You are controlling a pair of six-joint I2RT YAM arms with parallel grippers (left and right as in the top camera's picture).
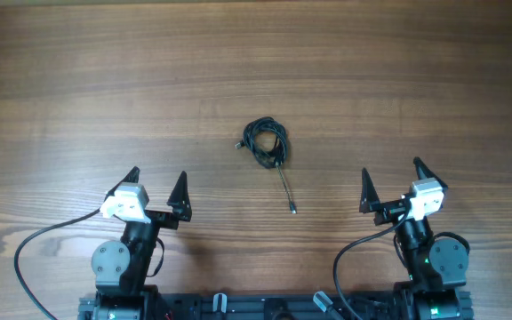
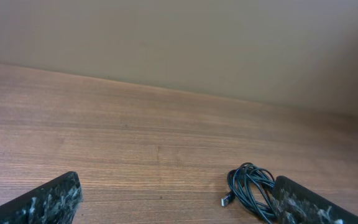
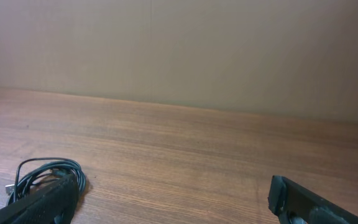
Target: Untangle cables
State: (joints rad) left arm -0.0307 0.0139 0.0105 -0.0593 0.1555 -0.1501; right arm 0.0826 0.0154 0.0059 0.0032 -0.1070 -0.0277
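The cables point(image 1: 266, 142) lie as a small knotted black bundle at the middle of the wooden table, with one straight end running toward the front and ending in a plug point(image 1: 292, 209). The bundle also shows in the left wrist view point(image 2: 248, 183), partly behind the right finger, with a plug end point(image 2: 227, 200) at its left. In the right wrist view the bundle point(image 3: 45, 171) sits at the lower left, partly behind the left finger. My left gripper point(image 1: 156, 187) is open and empty, front left of the bundle. My right gripper point(image 1: 391, 184) is open and empty, front right of it.
The wooden table point(image 1: 256, 62) stretches to a plain beige wall point(image 2: 179, 43) at the back. The arms' thick black wires point(image 1: 25, 258) loop at the front edge beside the arm bases.
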